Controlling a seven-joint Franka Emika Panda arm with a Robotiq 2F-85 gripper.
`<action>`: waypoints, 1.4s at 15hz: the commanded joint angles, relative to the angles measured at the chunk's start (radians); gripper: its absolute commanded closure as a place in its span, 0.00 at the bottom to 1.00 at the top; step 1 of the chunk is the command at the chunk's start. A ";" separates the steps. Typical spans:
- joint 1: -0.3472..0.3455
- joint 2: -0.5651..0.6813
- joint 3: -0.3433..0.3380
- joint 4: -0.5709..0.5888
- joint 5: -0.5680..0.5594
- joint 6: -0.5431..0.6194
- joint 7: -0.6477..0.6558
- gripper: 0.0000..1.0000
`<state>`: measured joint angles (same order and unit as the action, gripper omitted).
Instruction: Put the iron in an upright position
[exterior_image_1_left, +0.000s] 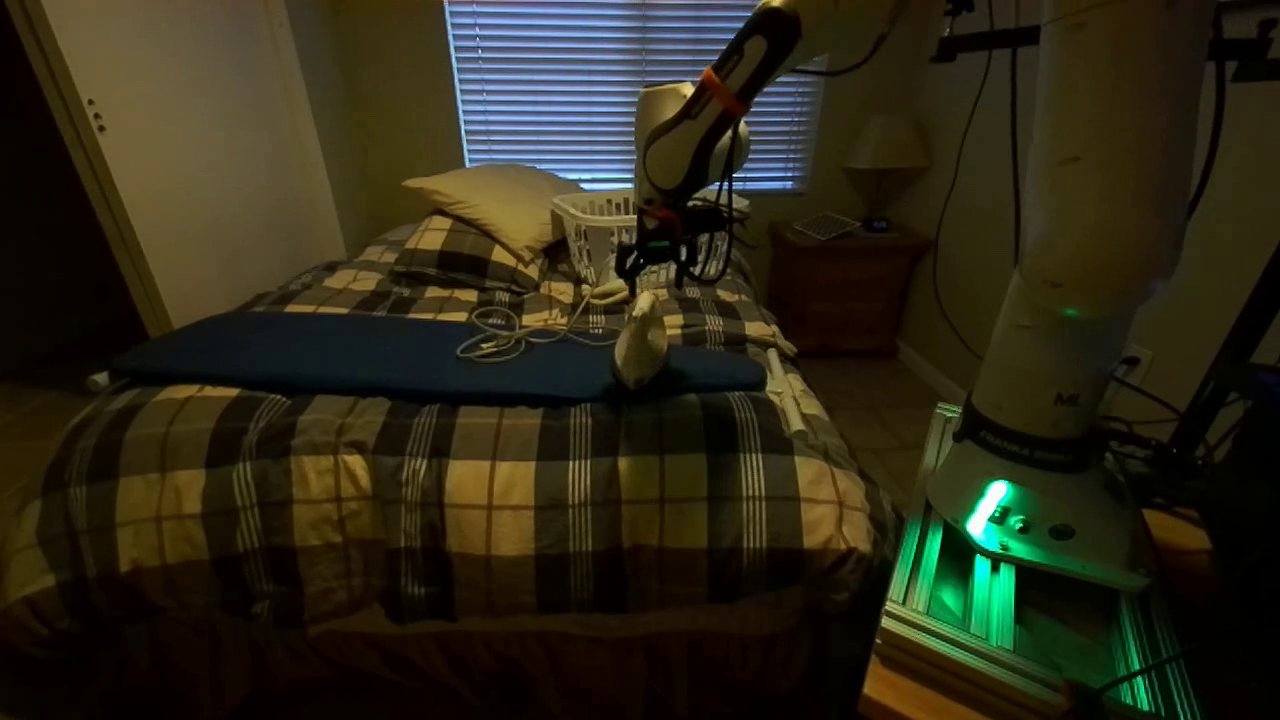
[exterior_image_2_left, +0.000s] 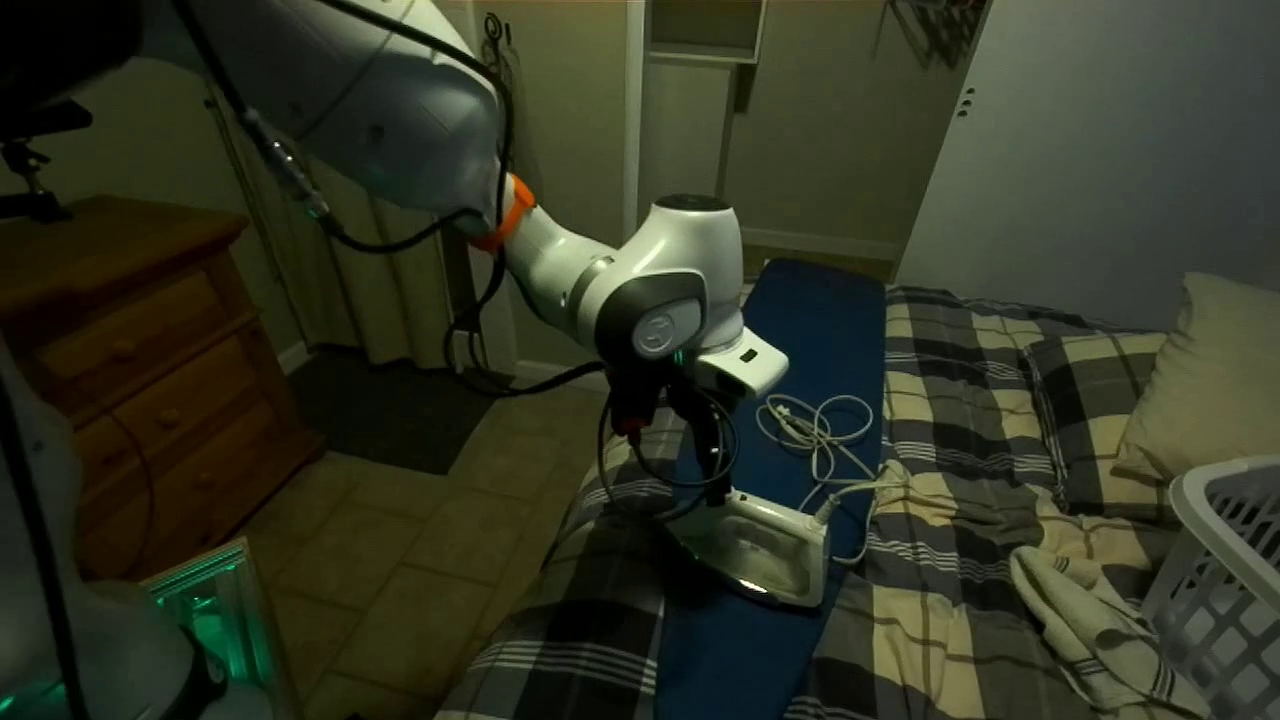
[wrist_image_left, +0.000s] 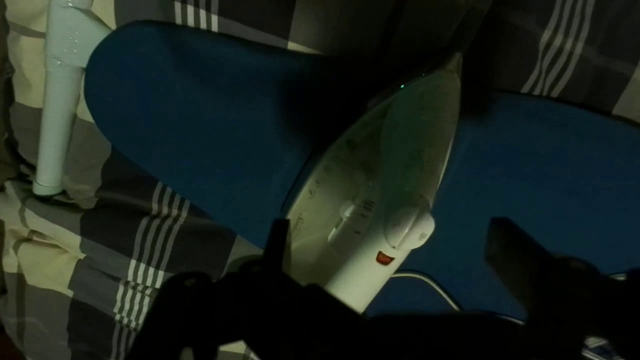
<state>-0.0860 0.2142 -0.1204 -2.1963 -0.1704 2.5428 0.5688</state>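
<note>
The iron (exterior_image_1_left: 641, 352) is white and lies flat on its soleplate on the blue ironing board (exterior_image_1_left: 400, 355). It also shows in an exterior view (exterior_image_2_left: 770, 550) and in the wrist view (wrist_image_left: 380, 165), where its pointed tip is at the top and the rear of its handle is hidden by the gripper. Its pale cord (exterior_image_2_left: 820, 430) lies in loops on the board behind it. My gripper (wrist_image_left: 390, 230) is open just above the iron, fingers pointing down. In the wrist view the handle lies between the dark fingers, closer to the left one. I cannot tell whether a finger touches it.
The board lies on a plaid bed (exterior_image_1_left: 500, 500). A white slatted basket (exterior_image_1_left: 590, 215) and a cream pillow (exterior_image_1_left: 490, 195) are at the back. A pale cloth (exterior_image_2_left: 1100, 630) lies beside the basket. A white bar (wrist_image_left: 57, 125) extends past the board's rounded end.
</note>
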 joint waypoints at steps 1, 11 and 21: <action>0.032 0.128 -0.036 0.122 0.005 0.004 0.023 0.00; 0.056 0.279 -0.076 0.275 0.066 -0.073 0.011 0.16; 0.060 0.310 -0.052 0.299 0.172 -0.179 0.014 0.09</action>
<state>-0.0371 0.5025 -0.1753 -1.9232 -0.0361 2.4000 0.5754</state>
